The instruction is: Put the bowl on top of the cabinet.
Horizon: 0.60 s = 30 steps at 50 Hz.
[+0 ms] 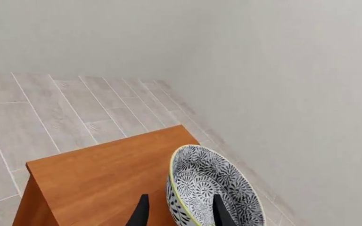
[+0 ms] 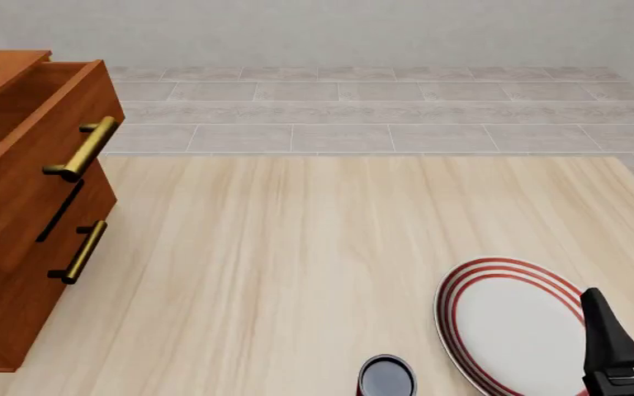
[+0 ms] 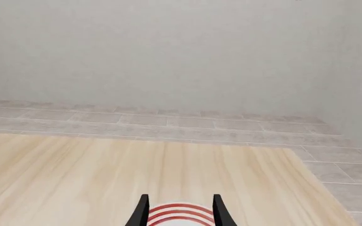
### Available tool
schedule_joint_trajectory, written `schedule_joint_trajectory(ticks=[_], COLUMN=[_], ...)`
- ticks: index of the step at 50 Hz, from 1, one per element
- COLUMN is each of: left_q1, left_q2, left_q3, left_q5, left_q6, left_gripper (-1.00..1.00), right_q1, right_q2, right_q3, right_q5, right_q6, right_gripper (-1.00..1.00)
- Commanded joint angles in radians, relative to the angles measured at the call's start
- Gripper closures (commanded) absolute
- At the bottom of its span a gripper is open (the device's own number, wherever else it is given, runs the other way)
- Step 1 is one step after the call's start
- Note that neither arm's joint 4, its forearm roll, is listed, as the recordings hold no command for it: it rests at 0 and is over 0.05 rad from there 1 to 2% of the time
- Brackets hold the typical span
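patterned bowl (image 1: 209,188) in left tool (image 1: 179,213)

The counter (image 2: 295,264) is a pale, light-wood surface with grain running away from the arms' side, and beyond its far edge lies a grey tiled floor (image 2: 383,115). At the counter's left stands the reddish-brown cabinet (image 2: 20,223), its brass bar handles (image 2: 80,148) facing right. Near the front right lies a flat white plate (image 2: 510,326) with red rings. Just left of the plate, at the front edge, stands a small dark cup (image 2: 386,377).
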<state>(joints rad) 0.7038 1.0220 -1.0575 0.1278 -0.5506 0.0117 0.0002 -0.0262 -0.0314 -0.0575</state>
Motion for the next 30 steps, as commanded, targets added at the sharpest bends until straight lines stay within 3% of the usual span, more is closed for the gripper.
schedule_joint_trajectory(ticks=[1,11,17,22,26,27,28,29,30], left_q1=[0.006,-0.007,-0.052,-0.066,-0.120,-0.142,-0.241,-0.241,-0.257], left_q2=[-0.032,-0.088,-0.127,-0.141,-0.148,-0.150,-0.129,-0.129,-0.107], left_q3=[-0.031,-0.072,-0.141,-0.175,-0.221,-0.245,-0.278,-0.279,-0.320], left_q5=[0.035,0.076,0.109,0.133,0.146,0.152,0.145,0.145,0.163], left_q6=[-0.019,-0.039,0.019,0.028,0.092,0.133,0.170,0.171,0.234], left_gripper=[-1.00,-1.00,-1.00,-1.00,-1.00,-1.00,-1.00,-1.00,-1.00], right_q1=[0.001,0.003,0.003,0.003,0.003,0.002,0.002,0.002,0.002], right_q2=[0.000,0.000,0.000,0.000,0.000,0.000,0.000,0.000,0.000], right_q3=[-0.002,-0.003,-0.004,-0.004,-0.005,-0.005,-0.006,-0.006,-0.006], right_q5=[-0.001,-0.004,-0.004,-0.004,-0.003,-0.003,-0.002,-0.002,-0.002], right_q6=[-0.004,-0.009,-0.011,-0.011,-0.010,-0.009,-0.009,-0.009,-0.009], right_gripper=[-1.00,-1.00,-1.00,-1.00,-1.00,-1.00,-1.00,-1.00,-1.00])
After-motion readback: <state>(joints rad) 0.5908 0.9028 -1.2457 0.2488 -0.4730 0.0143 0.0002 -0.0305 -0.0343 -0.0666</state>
